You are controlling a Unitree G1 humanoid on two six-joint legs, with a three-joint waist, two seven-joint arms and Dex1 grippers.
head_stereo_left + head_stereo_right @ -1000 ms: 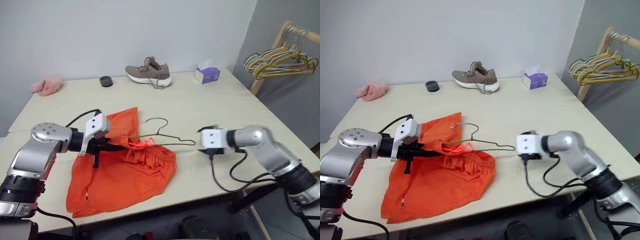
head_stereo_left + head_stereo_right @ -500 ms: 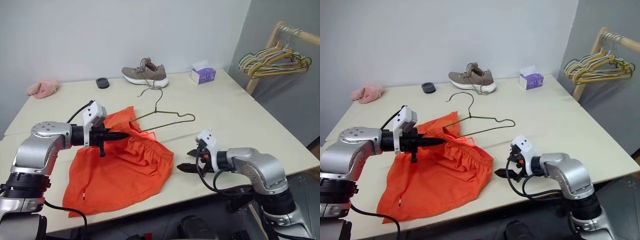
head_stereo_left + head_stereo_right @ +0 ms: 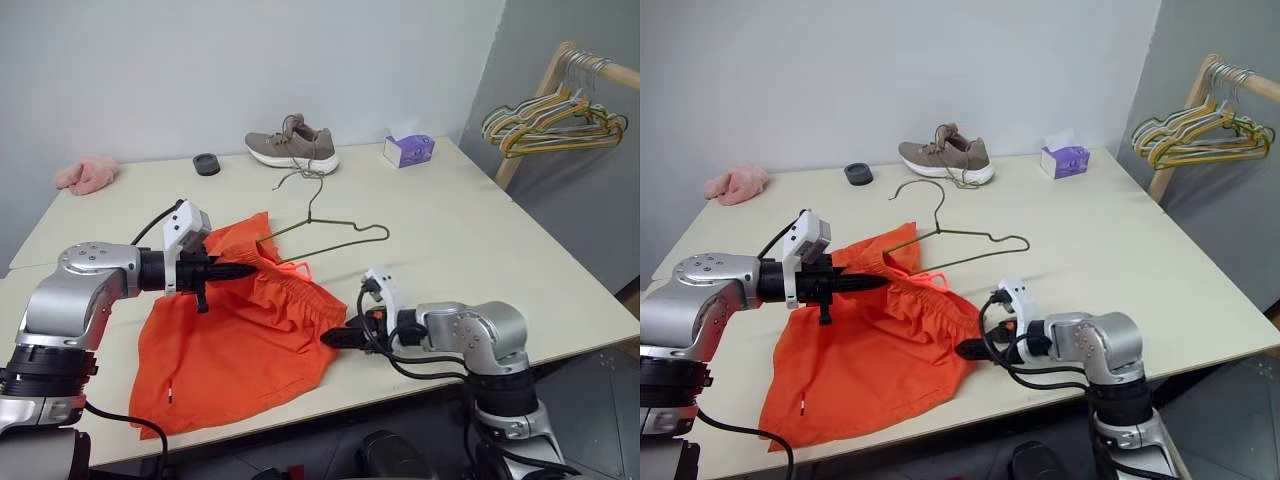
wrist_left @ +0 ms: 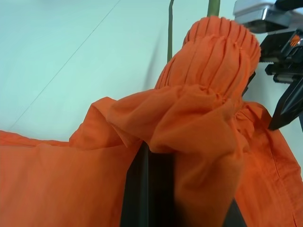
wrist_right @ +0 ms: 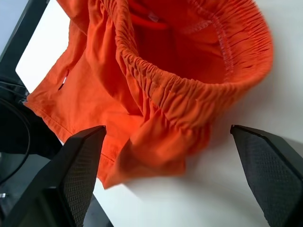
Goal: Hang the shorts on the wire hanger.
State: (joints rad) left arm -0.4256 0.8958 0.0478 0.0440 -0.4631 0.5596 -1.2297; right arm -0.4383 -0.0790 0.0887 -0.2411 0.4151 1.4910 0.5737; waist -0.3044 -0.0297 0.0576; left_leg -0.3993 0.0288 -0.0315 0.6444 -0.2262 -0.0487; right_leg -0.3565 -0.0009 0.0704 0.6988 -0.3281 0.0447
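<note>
The left gripper [image 3: 250, 270] is pinching the waistband of the shorts [image 3: 240, 340], lifting it off the table [image 3: 450, 220]. The right gripper [image 3: 335, 338] is gaping wide and empty, aiming at the waistband's near edge. The wire hanger [image 3: 325, 235] has its left end inside the shorts' waistband; one side is already threaded, I judge.

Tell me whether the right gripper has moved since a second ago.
Yes. The right gripper has swung from the table's right side leftward and nearer, to the shorts' waistband edge, jaws open.
</note>
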